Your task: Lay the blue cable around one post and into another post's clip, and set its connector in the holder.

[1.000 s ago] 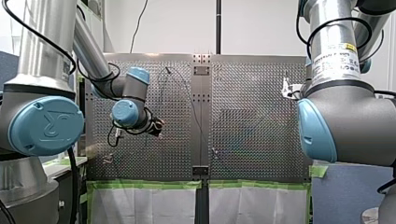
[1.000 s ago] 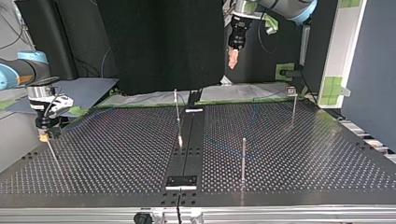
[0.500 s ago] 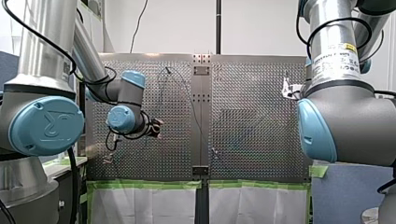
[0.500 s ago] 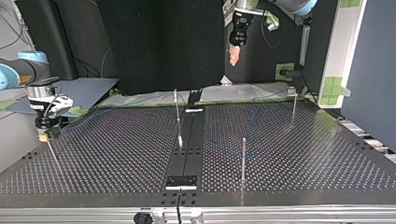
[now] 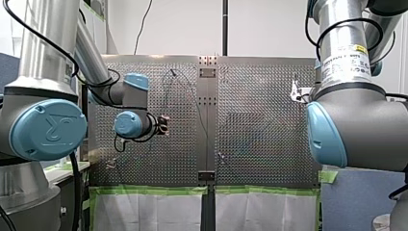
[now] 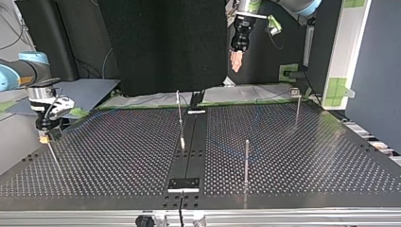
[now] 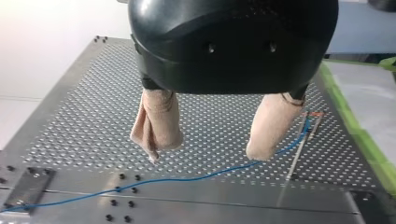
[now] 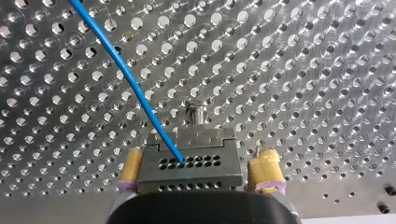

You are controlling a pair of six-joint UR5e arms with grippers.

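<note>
In the right wrist view the blue cable runs across the perforated plate into a grey connector block with rows of holes, seated over a post. My right gripper is open, with its yellow pads flanking the block and a small gap on one side. In the top view it hangs low at the left. My left gripper is open and empty, its beige pads well apart, high over the cable, which leads to a clip post. It hovers beyond the table's far edge.
Thin upright posts stand on the table: one near the middle, one nearer the camera, one with a clip at the far right. A small plate sits on the centre strip. Green tape lines the far edge.
My left arm's wrist has swung slightly and its gripper has turned while staying high beyond the far edge. My right arm and the connector have not moved.
</note>
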